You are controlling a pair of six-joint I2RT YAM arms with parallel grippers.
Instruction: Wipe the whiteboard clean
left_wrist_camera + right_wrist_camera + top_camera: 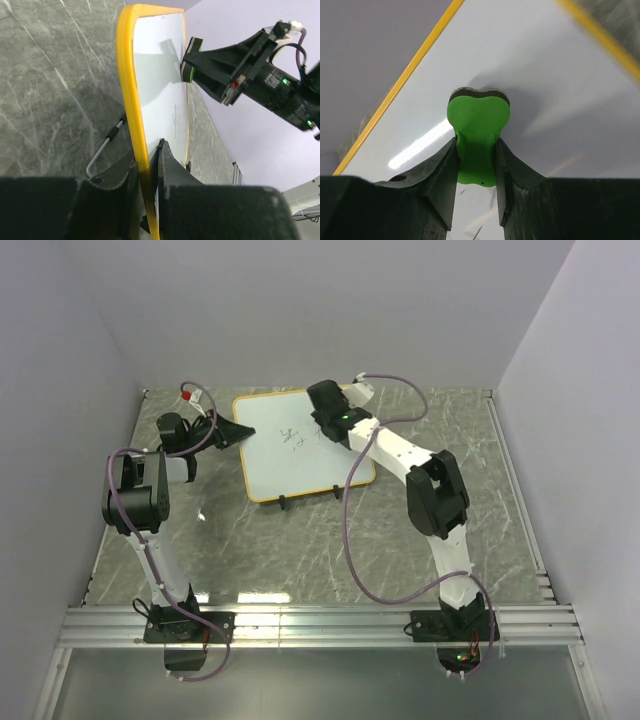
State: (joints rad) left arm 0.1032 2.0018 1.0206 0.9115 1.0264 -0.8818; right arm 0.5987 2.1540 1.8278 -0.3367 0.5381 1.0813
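marble table (400, 540): left tool (238, 432) clamps whiteboard (290, 465) edge, right tool (476, 144) pinches eraser (479, 112).

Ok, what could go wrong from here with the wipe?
1. The left gripper pinches only the thin frame of the whiteboard; wiping pressure could twist it or make it slip.
2. The right gripper holds the green eraser by its narrow stem, so it may rotate.
3. The scribble sits beside the eraser; a short stroke could miss it.
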